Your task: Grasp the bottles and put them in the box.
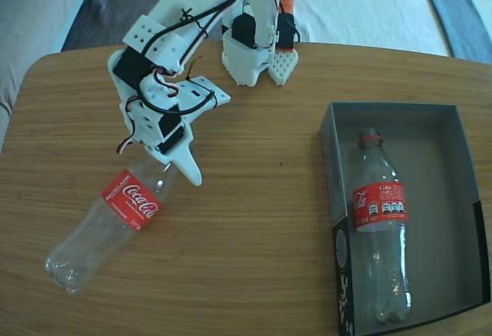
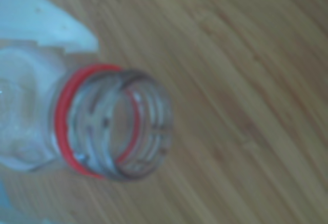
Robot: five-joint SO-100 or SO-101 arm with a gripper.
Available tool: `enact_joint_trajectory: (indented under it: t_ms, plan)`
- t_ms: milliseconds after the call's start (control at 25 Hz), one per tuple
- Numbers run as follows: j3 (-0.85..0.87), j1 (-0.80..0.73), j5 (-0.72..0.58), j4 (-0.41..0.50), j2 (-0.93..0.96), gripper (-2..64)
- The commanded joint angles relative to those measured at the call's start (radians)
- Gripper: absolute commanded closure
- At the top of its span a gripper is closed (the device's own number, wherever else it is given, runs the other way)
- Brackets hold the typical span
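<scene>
The counter (image 1: 254,221) is carrying everything; the box (image 1: 461,159) is sitting at the right of the fixed view, already cradling one bottle (image 1: 380,221); the second bottle (image 1: 115,221) is lying out left, its neck (image 2: 110,121) sitting inside the hand (image 1: 175,163); whether those fingers are clamping, I cannot tell.

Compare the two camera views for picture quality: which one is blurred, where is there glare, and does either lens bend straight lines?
Fixed view: fairly sharp, though the box and table edges bow, which suggests a wide lens; the cloth at top right is overexposed. Wrist view: soft throughout; the bottle mouth and wood grain are blurred, and pale glare washes the upper left.
</scene>
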Motion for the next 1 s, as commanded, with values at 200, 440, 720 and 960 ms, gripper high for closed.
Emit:
enact_joint_trajectory:
  t_ms: [200, 440, 720, 960]
  plan:
    - [-0.009, -0.020, 0.009, -0.018, -0.025, 18.0]
    - [-0.015, -0.017, -0.002, -0.018, -0.029, 40.0]
    - [-0.023, -0.018, -0.003, -0.020, -0.034, 61.7]
    - [-0.077, -0.021, 0.008, -0.012, -0.020, 61.7]
